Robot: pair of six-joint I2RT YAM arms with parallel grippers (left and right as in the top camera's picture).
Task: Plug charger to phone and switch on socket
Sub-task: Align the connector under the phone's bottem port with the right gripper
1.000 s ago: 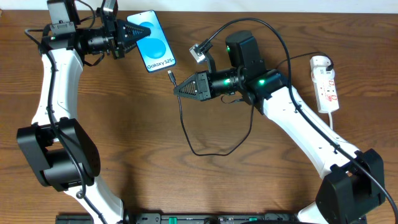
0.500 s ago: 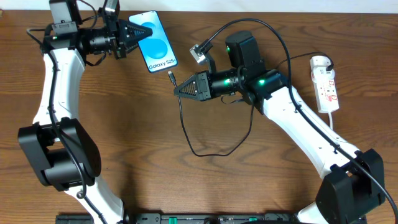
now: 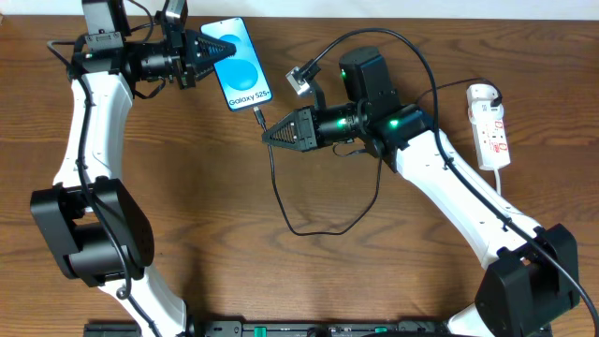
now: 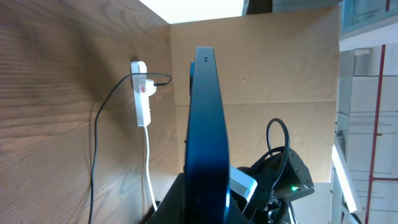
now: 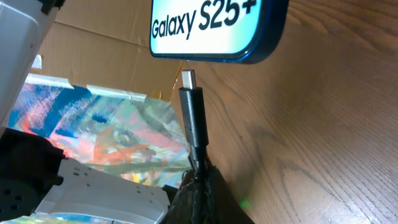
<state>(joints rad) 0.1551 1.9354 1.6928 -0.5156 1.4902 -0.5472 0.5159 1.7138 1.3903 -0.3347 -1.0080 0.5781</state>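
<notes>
The phone (image 3: 241, 62), its blue screen reading "Galaxy S25+", is lifted off the table with my left gripper (image 3: 202, 50) shut on its upper end. In the left wrist view the phone (image 4: 205, 112) shows edge-on between the jaws of that gripper (image 4: 205, 198). My right gripper (image 3: 266, 134) is shut on the charger (image 3: 281, 201) just behind its plug. In the right wrist view the charger's plug tip (image 5: 188, 79) sits a short gap below the bottom edge of the phone (image 5: 217, 28), pointing at it. The white socket (image 3: 489, 122) lies at the far right.
The black cable loops over the wooden table (image 3: 187, 206) below my right arm and runs back to the socket. The socket's white cord (image 3: 501, 183) trails toward the front right. A cardboard wall (image 4: 280, 74) stands beyond the table.
My left gripper has carried the phone right and slightly down, so its bottom edge now sits close to the plug tip. The right arm has held still.
</notes>
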